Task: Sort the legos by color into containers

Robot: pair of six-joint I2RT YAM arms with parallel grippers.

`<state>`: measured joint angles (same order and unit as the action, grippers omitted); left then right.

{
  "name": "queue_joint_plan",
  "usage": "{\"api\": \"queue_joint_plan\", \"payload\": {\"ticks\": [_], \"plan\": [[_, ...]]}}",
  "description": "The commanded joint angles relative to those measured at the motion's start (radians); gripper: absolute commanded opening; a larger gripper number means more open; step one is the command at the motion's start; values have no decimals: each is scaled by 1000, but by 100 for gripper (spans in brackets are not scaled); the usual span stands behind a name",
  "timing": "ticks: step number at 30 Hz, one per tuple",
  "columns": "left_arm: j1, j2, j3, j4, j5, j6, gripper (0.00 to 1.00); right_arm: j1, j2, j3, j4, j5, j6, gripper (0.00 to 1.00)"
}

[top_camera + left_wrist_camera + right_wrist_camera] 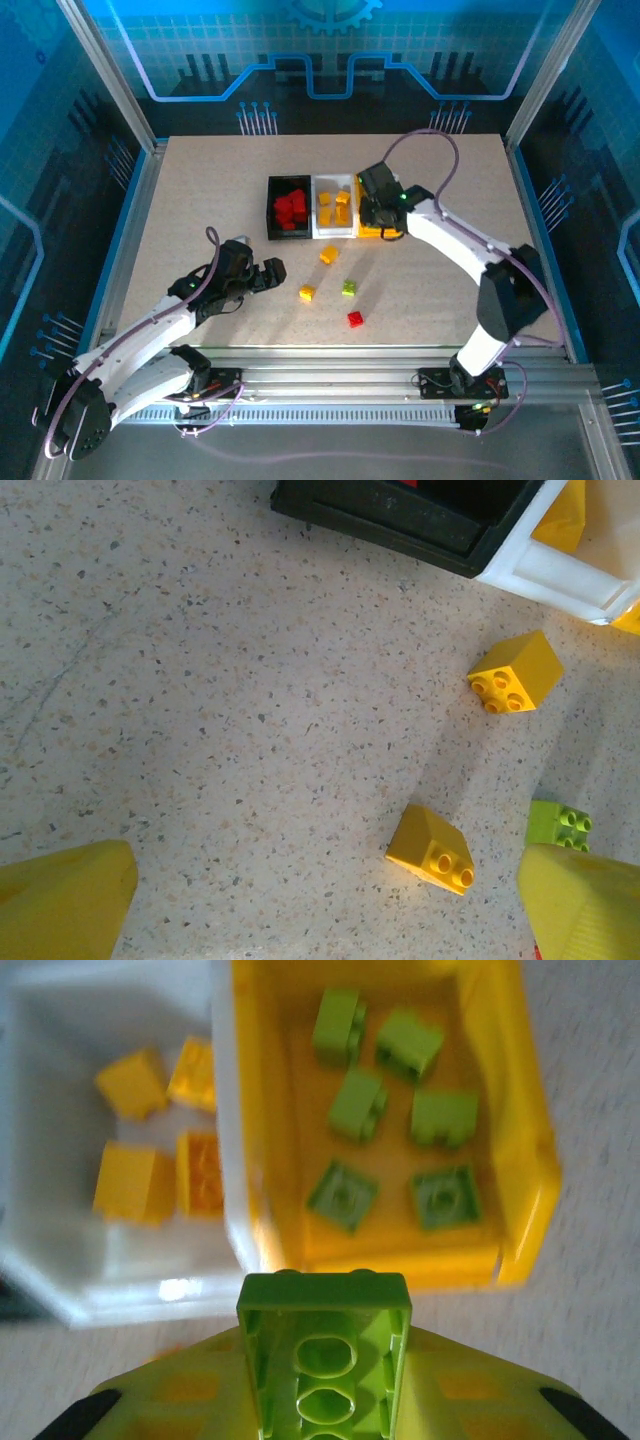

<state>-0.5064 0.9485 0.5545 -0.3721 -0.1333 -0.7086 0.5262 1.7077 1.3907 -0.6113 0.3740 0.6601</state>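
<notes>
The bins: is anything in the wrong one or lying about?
Nothing is mis-sorted: red bricks in the black bin, yellow bricks in the white bin, green bricks in the yellow bin. Four loose bricks lie on the table: two yellow, one green, one red. The right tool holds another green brick.

White arm links [450, 240], black joints [505, 295], looping lilac cables [455, 160], yellow fingers [60, 900]

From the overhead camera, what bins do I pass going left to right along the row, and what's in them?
Black bin holding red bricks → white bin holding yellow bricks → yellow bin, partly under the right gripper, which grips a green brick.
</notes>
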Motion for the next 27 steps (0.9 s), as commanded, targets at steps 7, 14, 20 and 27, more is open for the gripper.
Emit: {"api": "queue_joint_plan", "payload": {"ticks": [7, 14, 20, 27], "plan": [[11, 8, 33, -39, 13, -5, 99, -95, 340, 340, -83, 86, -63, 37], [13, 21, 45, -44, 24, -4, 99, -104, 370, 413, -92, 33, -70, 61], [16, 26, 59, -53, 21, 8, 99, -65, 191, 251, -31, -41, -63, 70], [27, 24, 74, -64, 26, 20, 99, 56, -38, -88, 12, -168, -11, 73]]}}
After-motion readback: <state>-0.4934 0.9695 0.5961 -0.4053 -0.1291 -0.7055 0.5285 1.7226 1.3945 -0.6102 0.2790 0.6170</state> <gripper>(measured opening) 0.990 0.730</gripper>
